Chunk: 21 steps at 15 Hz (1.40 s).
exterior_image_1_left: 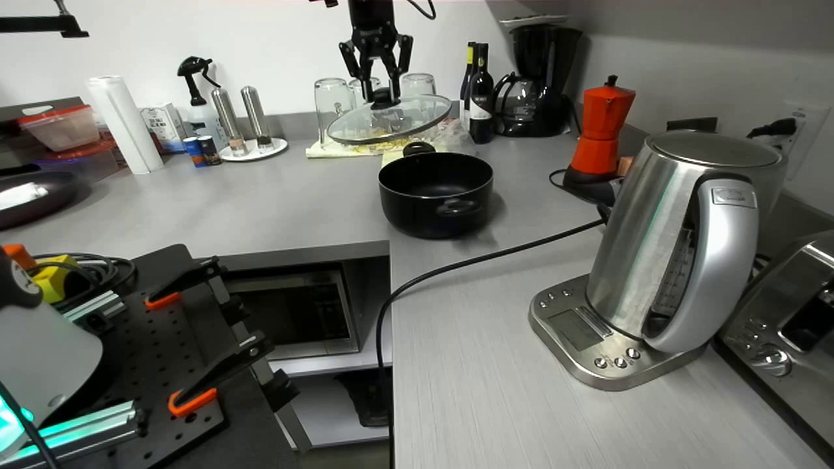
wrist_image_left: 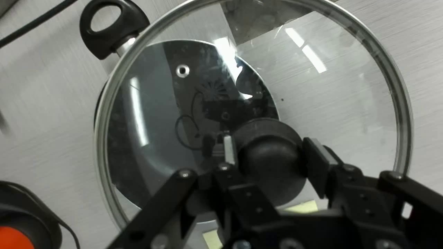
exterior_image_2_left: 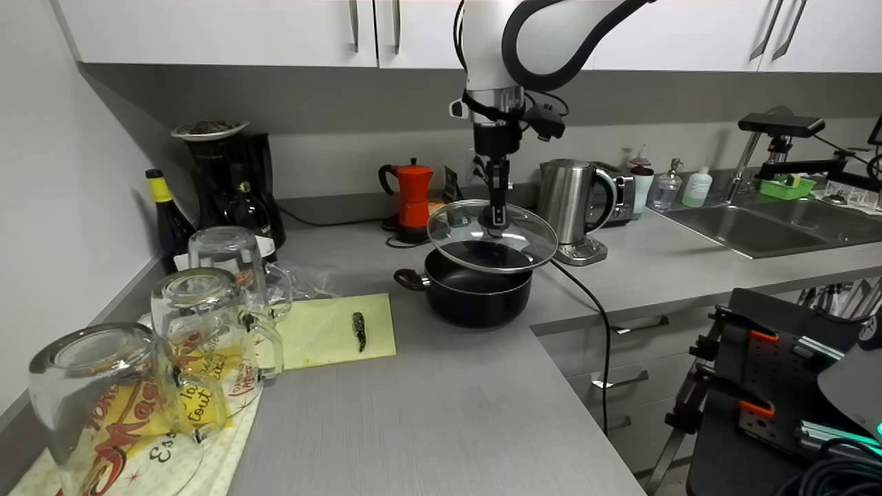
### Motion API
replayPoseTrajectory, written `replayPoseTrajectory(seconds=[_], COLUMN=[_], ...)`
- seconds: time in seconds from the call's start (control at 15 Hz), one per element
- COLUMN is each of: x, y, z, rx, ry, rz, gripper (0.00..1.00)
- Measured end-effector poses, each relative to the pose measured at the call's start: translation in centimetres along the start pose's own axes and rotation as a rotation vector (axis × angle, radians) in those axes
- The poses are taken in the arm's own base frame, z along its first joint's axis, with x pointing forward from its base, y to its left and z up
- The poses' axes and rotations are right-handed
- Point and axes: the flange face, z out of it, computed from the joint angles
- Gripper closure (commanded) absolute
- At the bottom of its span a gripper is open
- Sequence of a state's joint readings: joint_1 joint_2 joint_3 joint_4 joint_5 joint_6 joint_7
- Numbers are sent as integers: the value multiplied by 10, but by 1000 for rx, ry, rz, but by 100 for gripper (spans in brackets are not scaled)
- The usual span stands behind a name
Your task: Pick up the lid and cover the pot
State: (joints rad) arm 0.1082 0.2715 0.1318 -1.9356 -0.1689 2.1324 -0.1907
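Observation:
The clear-glass lid (exterior_image_1_left: 417, 117) with a metal rim hangs tilted in the air; it also shows in an exterior view (exterior_image_2_left: 458, 241) and in the wrist view (wrist_image_left: 322, 100). My gripper (exterior_image_1_left: 381, 90) is shut on its dark knob, with a finger on each side in the wrist view (wrist_image_left: 271, 155). The gripper also shows above the lid in an exterior view (exterior_image_2_left: 497, 212). The black pot (exterior_image_1_left: 427, 212) stands open on the counter below the lid (exterior_image_2_left: 475, 308). In the wrist view the lid is off-centre from the pot, whose handle (wrist_image_left: 116, 26) sticks out past the rim.
The steel kettle (exterior_image_1_left: 651, 247) and red moka pot (exterior_image_1_left: 603, 127) stand near the pot. Upturned glass mugs (exterior_image_2_left: 200, 310) and a yellow cloth (exterior_image_2_left: 324, 331) lie to one side. A black cable (exterior_image_1_left: 456, 264) crosses the counter. Bottles (exterior_image_1_left: 481, 98) and a coffee maker (exterior_image_1_left: 544, 71) stand behind.

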Motion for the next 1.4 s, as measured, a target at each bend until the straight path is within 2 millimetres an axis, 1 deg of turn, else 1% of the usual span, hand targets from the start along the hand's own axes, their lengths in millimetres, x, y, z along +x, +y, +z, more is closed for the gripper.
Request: replayPoseTrajectory(seconds=[0.2,0.33,0.6,0.73,1.07,1.4], x=[3,7,16,20,29,34], y=[27,37,44,46,55,67], z=[16,31,60,70,82,93], rx=[31,50,78,84,91,102], ry=[-14,-28,-53,-60,-62,-63], rz=[57,79,96,99,111,133], gripper=[75,75,75,75,75,75])
